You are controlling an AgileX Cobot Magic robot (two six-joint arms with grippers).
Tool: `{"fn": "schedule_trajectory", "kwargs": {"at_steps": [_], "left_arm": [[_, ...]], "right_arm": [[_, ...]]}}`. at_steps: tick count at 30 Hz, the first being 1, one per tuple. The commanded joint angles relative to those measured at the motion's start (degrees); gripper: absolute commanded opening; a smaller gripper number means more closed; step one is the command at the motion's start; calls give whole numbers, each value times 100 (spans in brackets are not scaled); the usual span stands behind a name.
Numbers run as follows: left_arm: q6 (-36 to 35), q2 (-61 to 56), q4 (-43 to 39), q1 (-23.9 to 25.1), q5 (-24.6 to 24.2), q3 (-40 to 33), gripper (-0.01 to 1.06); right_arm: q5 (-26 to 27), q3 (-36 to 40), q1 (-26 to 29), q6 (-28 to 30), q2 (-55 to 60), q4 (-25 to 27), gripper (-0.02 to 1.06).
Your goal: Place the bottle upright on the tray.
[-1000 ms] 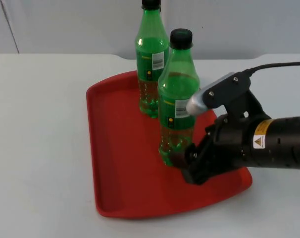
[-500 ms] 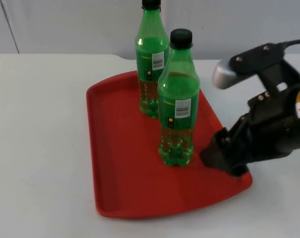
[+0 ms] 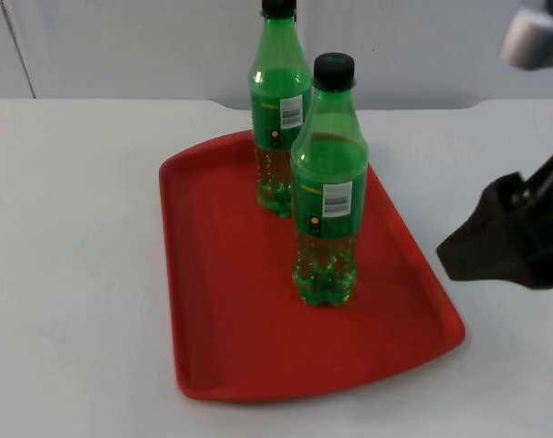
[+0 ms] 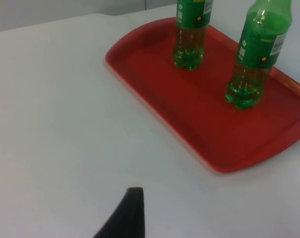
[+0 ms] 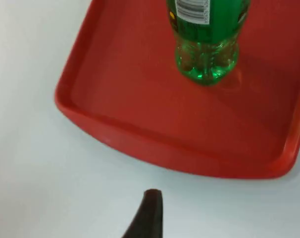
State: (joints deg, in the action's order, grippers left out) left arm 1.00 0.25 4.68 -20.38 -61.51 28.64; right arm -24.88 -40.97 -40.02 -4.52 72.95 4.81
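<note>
Green bottle (image 3: 327, 187) upright on red tray (image 3: 222, 338); right tool (image 3: 495, 246) beside it, grip state unclear

from here i see a plain white counter (image 3: 76, 274), evenly lit with soft shadows, ending at a pale grey partition wall (image 3: 121, 46) with one thin vertical seam.

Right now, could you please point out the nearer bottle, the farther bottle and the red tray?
nearer bottle (image 3: 328, 196), top view, label area.
farther bottle (image 3: 278, 100), top view, upper body.
red tray (image 3: 222, 301), top view, bare floor.
</note>
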Motion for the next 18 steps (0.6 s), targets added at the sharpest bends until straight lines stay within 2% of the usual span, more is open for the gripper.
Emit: {"fn": "schedule_trajectory", "kwargs": {"at_steps": [1,5,18], "left_arm": [[7,-25,65,-34,5,-28,105],[7,-25,65,-34,5,-28,105],[7,-25,65,-34,5,-28,105]], "right_arm": [[-246,0,35,2,-196,109,80],[-666,0,35,175,-554,182,80],[-1138,-9,35,706,-1716,172,79]]}}
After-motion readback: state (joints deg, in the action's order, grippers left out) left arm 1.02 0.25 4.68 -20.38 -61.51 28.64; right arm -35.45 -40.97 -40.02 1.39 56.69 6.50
